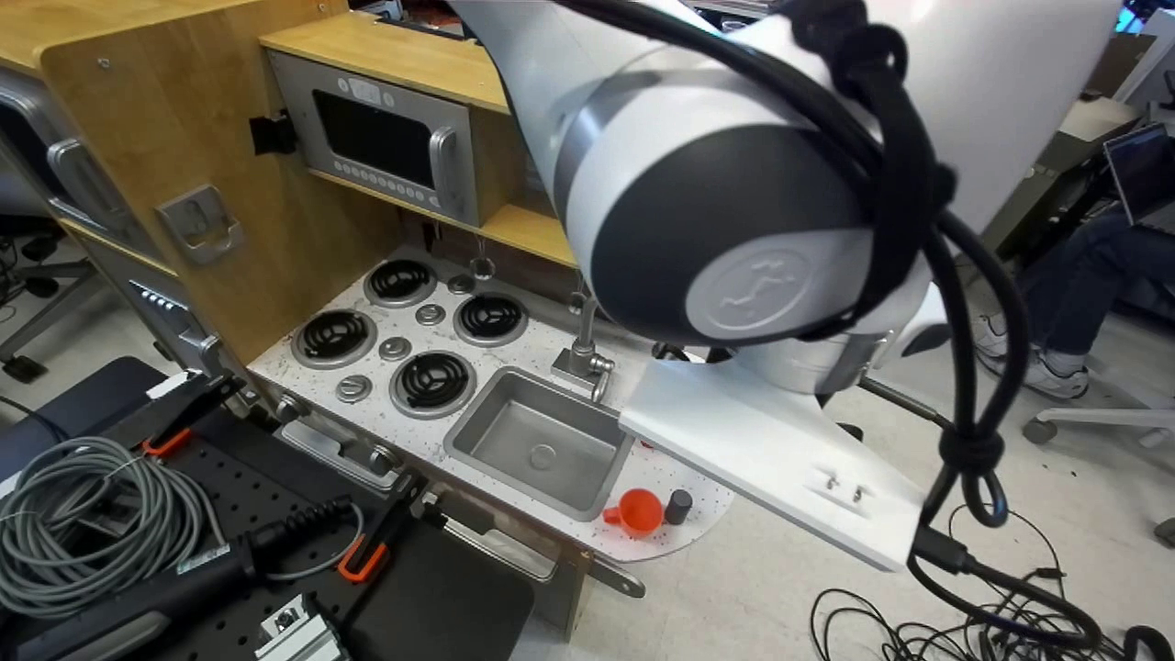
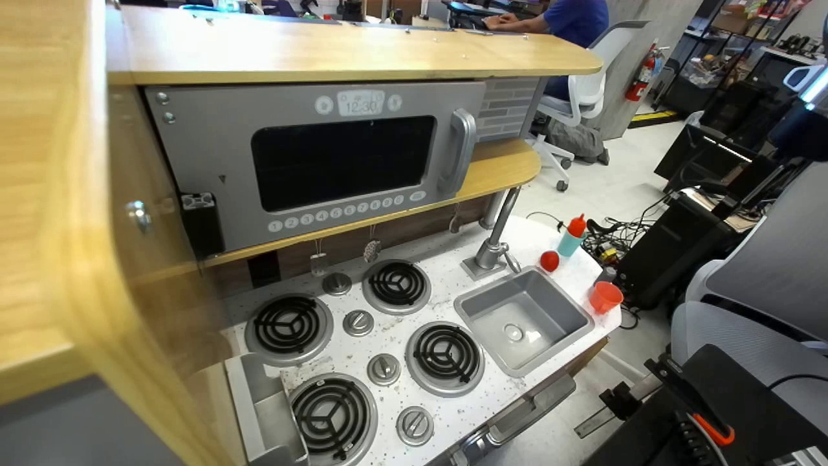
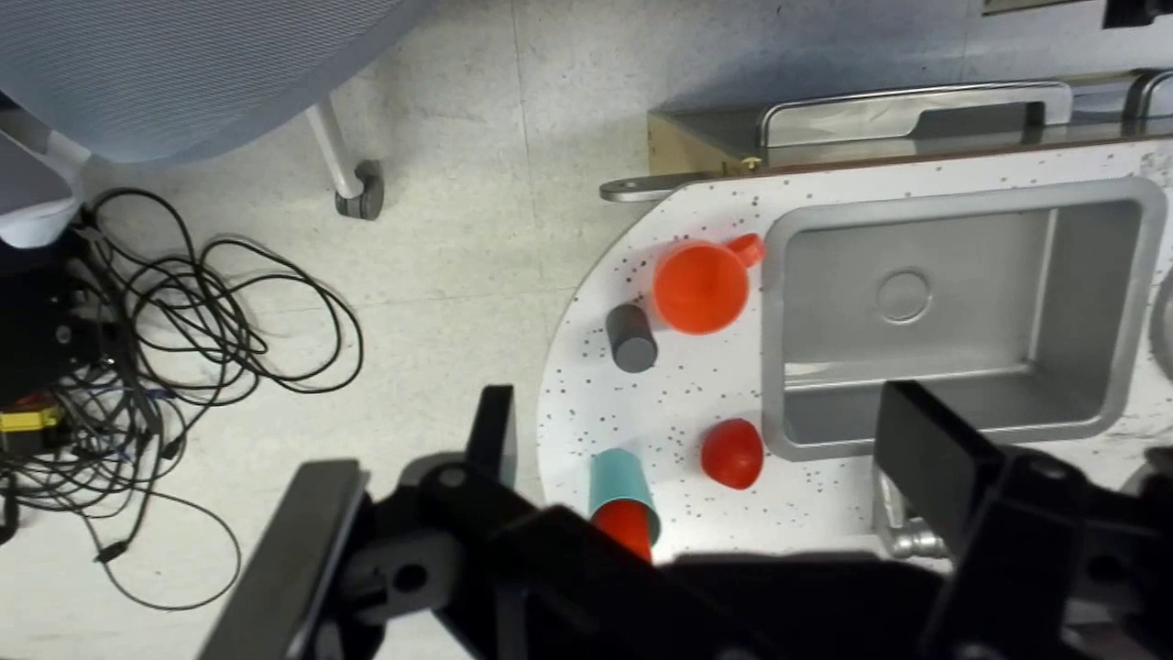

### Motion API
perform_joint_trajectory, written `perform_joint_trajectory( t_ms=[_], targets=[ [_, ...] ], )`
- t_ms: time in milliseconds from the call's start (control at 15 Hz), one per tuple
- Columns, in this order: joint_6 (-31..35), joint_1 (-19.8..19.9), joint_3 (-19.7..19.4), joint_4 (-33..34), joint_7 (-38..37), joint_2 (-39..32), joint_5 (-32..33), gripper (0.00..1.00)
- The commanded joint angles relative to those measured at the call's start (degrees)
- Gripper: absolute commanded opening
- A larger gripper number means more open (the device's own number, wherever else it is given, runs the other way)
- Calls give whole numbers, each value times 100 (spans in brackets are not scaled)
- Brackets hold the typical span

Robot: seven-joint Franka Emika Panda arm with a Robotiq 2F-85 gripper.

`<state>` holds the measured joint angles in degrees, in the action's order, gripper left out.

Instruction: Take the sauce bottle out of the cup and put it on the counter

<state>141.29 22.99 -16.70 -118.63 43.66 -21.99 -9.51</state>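
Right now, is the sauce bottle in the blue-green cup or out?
In: an exterior view shows the red sauce bottle poking up from the blue-green cup; the wrist view agrees.

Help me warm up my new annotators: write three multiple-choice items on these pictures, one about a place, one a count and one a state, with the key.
1. Where is the red sauce bottle?
A. In the sink
B. In the teal cup
C. In the orange-red mug

2. How many burners are on the white counter?
A. Two
B. Three
C. Four

3. What state is the gripper in?
A. Open, holding nothing
B. Shut on the faucet
C. Shut on the dark grey cylinder

Key
1: B, since in an exterior view its red top rises out of the cup.
2: C, since four with black coils can be counted in both exterior views.
3: A, since in the wrist view its jaws stand wide apart with nothing gripped.
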Motion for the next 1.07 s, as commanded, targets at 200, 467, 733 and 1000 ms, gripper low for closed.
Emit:
perform_joint_trajectory(
  t_ms=[200,467,733,1000],
  targets=[
    [348,533,377,1182,-712,-1003,-40,100],
    [251,586,467,2029,-1387,-1647,99,100],
    [208,510,533,2732,-1926,-2268,313,100],
    [-110,443,678,3423,-2264,-2859,490,100]
  ],
)
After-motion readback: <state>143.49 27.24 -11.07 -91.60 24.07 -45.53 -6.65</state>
